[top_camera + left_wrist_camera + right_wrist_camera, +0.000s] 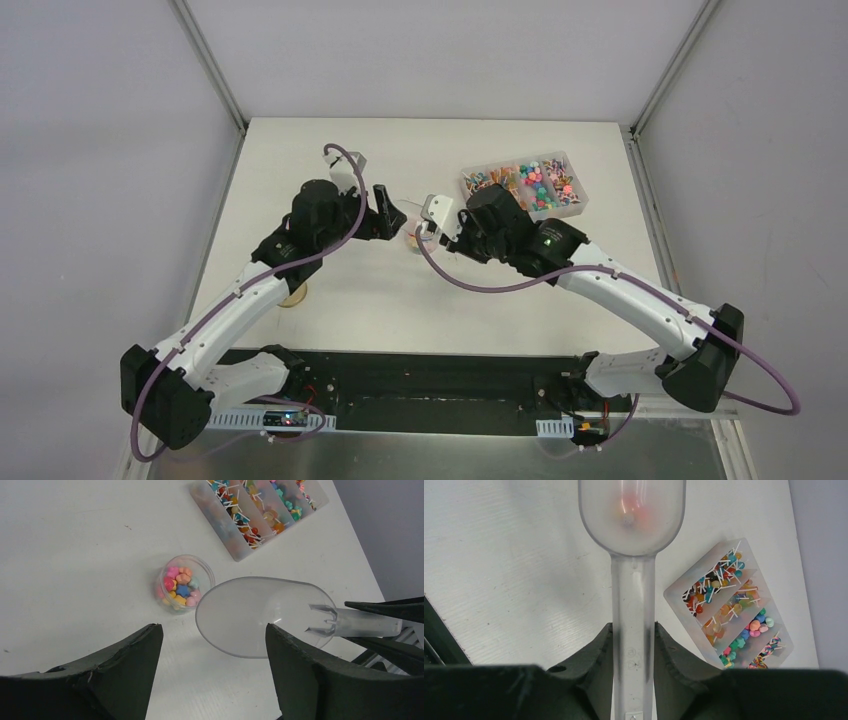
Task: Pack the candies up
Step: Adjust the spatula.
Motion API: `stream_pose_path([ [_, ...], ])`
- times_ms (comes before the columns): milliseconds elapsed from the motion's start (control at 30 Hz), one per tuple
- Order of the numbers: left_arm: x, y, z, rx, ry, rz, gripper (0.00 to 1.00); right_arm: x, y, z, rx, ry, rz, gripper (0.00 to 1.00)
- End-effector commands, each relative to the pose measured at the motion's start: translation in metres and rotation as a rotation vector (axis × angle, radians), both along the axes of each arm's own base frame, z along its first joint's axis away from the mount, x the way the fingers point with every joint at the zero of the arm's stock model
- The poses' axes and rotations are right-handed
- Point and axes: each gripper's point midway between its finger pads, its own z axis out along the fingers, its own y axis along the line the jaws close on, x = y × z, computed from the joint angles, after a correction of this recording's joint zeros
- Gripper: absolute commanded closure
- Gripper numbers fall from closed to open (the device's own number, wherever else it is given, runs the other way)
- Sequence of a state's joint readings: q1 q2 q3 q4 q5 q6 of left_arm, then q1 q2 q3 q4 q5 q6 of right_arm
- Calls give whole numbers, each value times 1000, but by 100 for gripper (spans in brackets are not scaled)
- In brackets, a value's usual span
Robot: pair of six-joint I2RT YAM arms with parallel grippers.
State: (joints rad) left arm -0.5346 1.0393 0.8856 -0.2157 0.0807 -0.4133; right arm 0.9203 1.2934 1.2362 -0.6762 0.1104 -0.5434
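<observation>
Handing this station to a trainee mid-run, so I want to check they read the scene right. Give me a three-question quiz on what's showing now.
1. Fill in: the clear cup holds multicoloured ___.
2. True or false: the left gripper has its fingers clamped on the scoop.
3. The right gripper grips: A the scoop's handle; B the cup; C nothing.
Key: 1 candies; 2 false, its fingers stand open and empty; 3 A.
</observation>
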Motion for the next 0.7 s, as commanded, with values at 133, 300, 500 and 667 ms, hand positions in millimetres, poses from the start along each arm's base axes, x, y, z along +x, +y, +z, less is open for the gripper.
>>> stream_pose_path([
  [133,5,-10,-1,-16,-3,-43,30,0,11,40,151,-48,11,100],
  [300,4,-13,-13,0,13,-71,37,-1,14,54,219,-44,20,100],
  [500,4,-14,-26,20,39,-79,44,-5,13,67,298,-37,56,100],
  [667,2,-16,-32,19,56,-92,45,-3,6,76,361,-69,71,100],
])
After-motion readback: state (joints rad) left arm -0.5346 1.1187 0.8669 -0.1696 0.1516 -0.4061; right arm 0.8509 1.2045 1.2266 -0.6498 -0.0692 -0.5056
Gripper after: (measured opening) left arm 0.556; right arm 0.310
